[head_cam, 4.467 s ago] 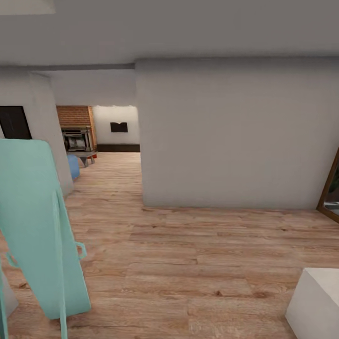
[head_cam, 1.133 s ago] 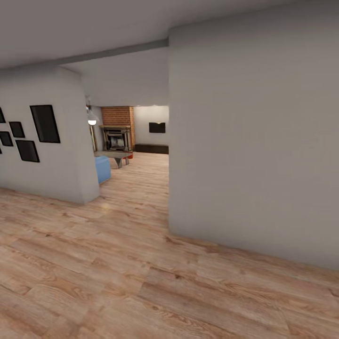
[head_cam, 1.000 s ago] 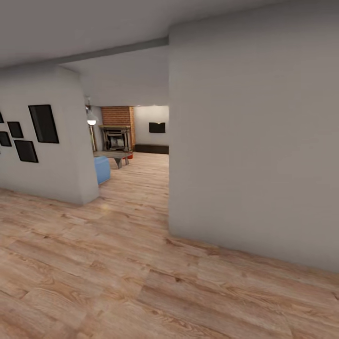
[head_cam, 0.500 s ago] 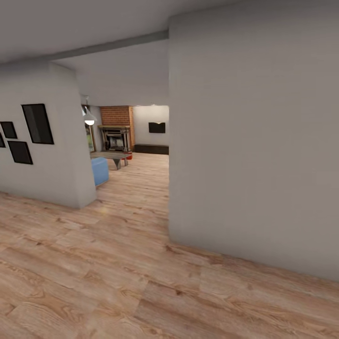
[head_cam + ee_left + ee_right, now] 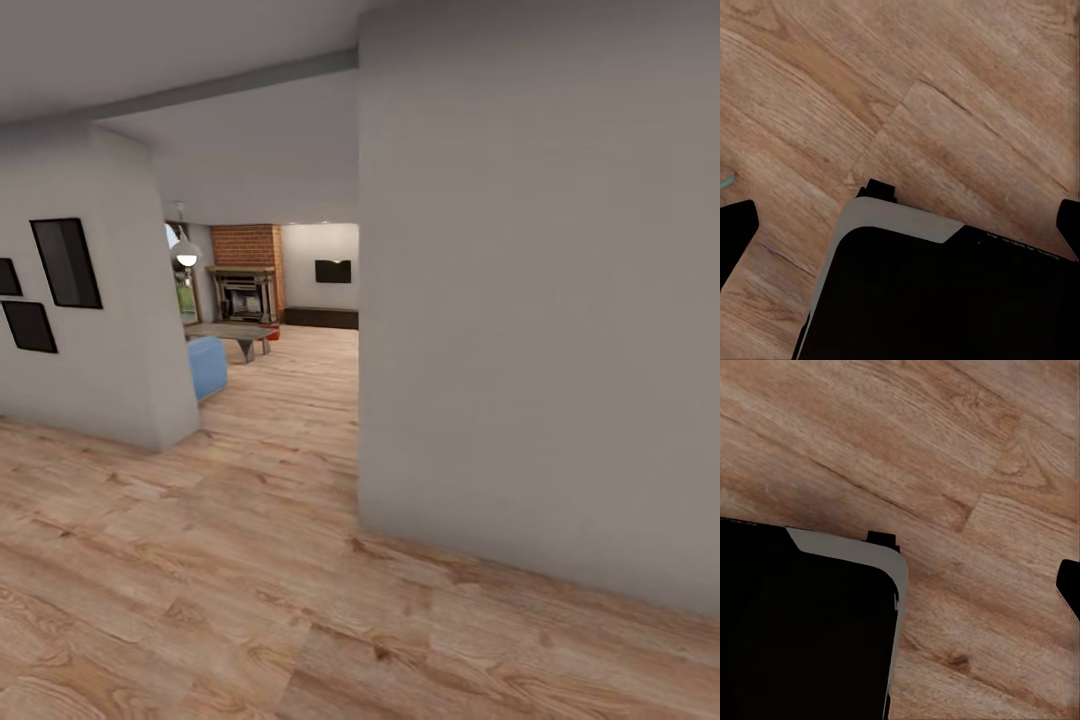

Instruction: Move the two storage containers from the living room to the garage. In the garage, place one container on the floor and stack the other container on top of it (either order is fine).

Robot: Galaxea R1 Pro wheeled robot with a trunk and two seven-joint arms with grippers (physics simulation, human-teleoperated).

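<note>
Plank floor (image 5: 200,560), light wood grain | matte grey wall (image 5: 540,300) | brick fireplace (image 5: 245,270) | both claws released

No readable text for you anywhere, dark picture frames (image 5: 66,262) on the grey wall blank, wall panel (image 5: 333,271) beyond the doorway unmarked, black robot base (image 5: 945,300) over the wood plank floor (image 5: 200,560) carrying only faint illegible marks.
</note>
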